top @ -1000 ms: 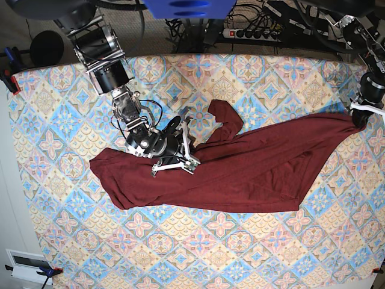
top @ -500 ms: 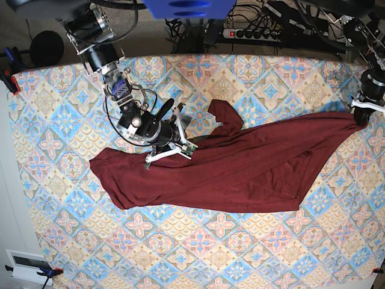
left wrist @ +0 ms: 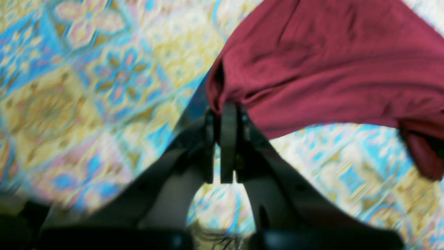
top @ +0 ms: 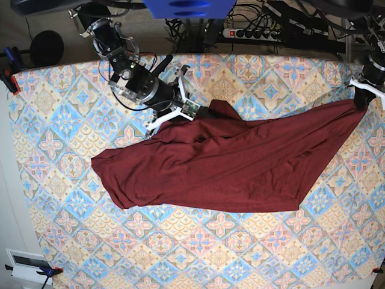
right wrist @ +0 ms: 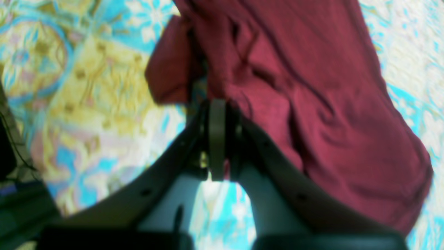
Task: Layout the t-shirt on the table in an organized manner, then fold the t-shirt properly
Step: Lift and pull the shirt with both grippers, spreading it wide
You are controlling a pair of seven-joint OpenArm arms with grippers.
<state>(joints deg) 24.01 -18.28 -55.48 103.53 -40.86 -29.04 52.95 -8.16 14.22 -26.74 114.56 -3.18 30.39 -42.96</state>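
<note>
We are in the layout step: our right hand [top: 201, 111] pinches the t-shirt [top: 222, 168] near its upper middle, and our left hand [top: 360, 101] pinches its far corner. The t-shirt lies bunched across the tabletop [top: 60, 198]. Next we should pull apart to flatten it.

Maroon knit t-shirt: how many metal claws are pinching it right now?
2. The right gripper pinches the dark maroon knit t-shirt near the middle back; the left gripper pinches its far corner at the table's edge.
</note>
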